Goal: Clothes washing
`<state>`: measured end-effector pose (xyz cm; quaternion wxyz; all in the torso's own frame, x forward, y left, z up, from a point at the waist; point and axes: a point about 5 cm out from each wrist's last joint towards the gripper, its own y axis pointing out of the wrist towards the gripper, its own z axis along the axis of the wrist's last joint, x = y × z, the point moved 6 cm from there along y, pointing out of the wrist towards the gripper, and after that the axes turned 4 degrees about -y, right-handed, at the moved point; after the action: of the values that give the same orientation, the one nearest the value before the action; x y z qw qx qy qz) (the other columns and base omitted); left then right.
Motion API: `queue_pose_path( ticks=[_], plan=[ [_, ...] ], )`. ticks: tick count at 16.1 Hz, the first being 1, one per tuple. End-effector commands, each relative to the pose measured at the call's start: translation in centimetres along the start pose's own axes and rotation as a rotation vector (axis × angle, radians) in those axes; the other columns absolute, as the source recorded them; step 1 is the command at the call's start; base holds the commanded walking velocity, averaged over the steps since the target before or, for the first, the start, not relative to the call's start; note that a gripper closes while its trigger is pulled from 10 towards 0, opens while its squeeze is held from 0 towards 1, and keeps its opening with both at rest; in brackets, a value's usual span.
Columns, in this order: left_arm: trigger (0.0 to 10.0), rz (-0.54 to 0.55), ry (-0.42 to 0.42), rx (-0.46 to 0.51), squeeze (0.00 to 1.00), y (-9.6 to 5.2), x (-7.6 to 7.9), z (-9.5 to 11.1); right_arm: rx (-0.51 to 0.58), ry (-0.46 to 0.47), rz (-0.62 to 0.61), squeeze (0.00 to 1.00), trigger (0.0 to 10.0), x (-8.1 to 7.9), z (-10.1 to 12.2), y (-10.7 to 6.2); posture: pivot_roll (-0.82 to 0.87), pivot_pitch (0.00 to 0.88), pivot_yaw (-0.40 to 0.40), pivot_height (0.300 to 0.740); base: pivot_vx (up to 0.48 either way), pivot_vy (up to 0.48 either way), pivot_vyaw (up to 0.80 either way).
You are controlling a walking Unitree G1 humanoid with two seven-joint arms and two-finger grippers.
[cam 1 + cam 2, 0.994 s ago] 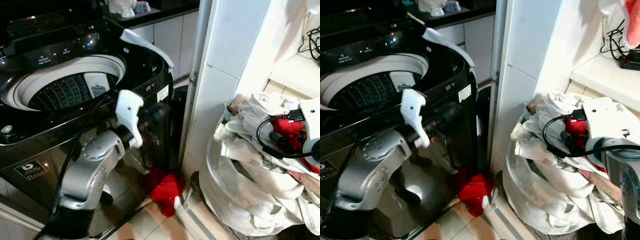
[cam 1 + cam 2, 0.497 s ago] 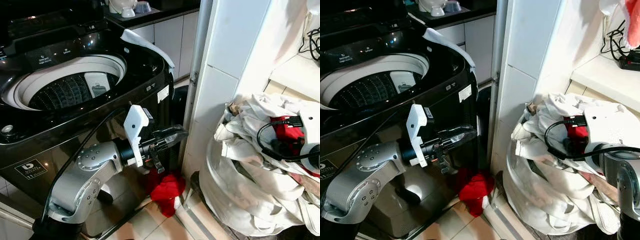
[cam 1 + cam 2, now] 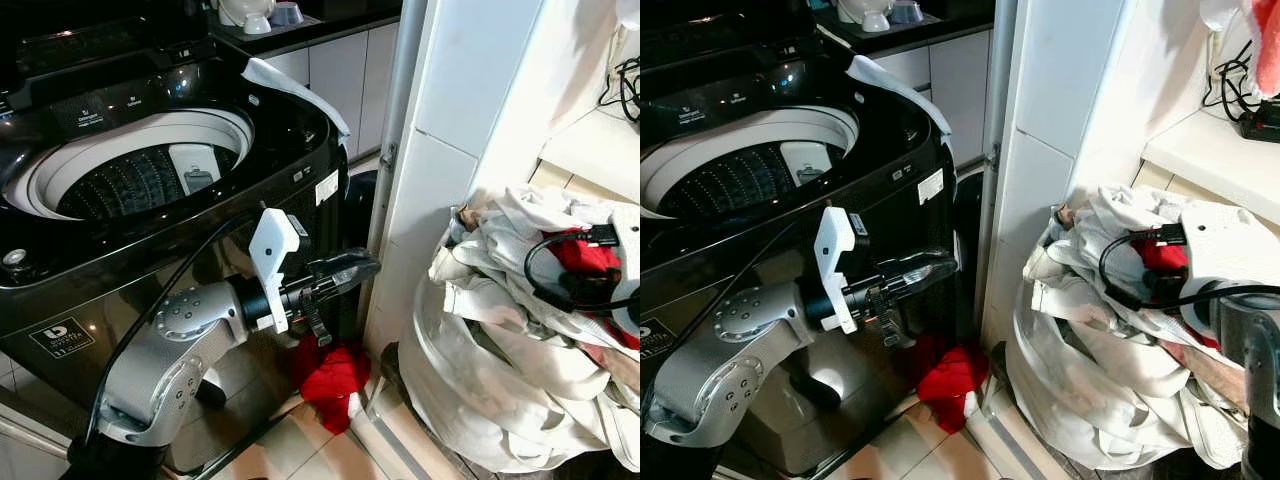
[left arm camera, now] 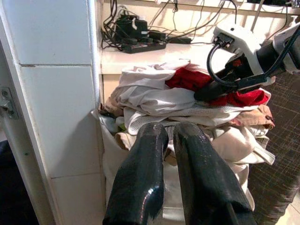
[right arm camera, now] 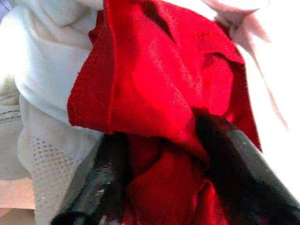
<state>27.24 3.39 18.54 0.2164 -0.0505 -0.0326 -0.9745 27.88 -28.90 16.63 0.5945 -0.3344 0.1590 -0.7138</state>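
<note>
Red cloth [image 5: 154, 89] on the laundry pile [image 3: 520, 330] at right now sits between your right gripper's [image 5: 164, 187] closing fingers, while your left gripper [image 3: 345, 272], pinched empty, has swung out beside the washing machine [image 3: 130, 170].

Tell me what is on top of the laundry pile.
A red garment lies on top of the white clothes, with the right gripper closing around it. What lies deeper in the pile is covered.
</note>
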Motion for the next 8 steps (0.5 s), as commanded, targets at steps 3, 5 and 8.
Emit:
queue_pose_path(
  ticks=[3, 5, 8],
  plan=[
    [10.0, 0.006, 0.013, -0.004, 0.0, 0.2, -0.2, 0.0, 0.013, 0.036, -0.005, 0.0, 0.0, 1.0, 0.6, -0.3, -0.09, 0.0, 0.024, 0.74, 0.0, 0.0, 0.0],
    [10.0, 0.01, 0.017, -0.001, 0.0, 0.2, -0.4, 0.1, 0.027, 0.031, 0.001, 0.0, 0.0, 1.0, 1.1, -0.4, -0.09, 0.0, 0.021, 0.74, 0.0, 0.0, 0.0],
    [10.0, 0.025, 0.023, 0.001, 0.0, -0.1, -0.7, 0.2, 0.114, 0.034, 0.056, 0.0, 0.0, 0.6, 3.3, -1.4, -0.09, 0.0, 0.019, 0.74, 0.0, 0.0, 0.0]
  ],
)
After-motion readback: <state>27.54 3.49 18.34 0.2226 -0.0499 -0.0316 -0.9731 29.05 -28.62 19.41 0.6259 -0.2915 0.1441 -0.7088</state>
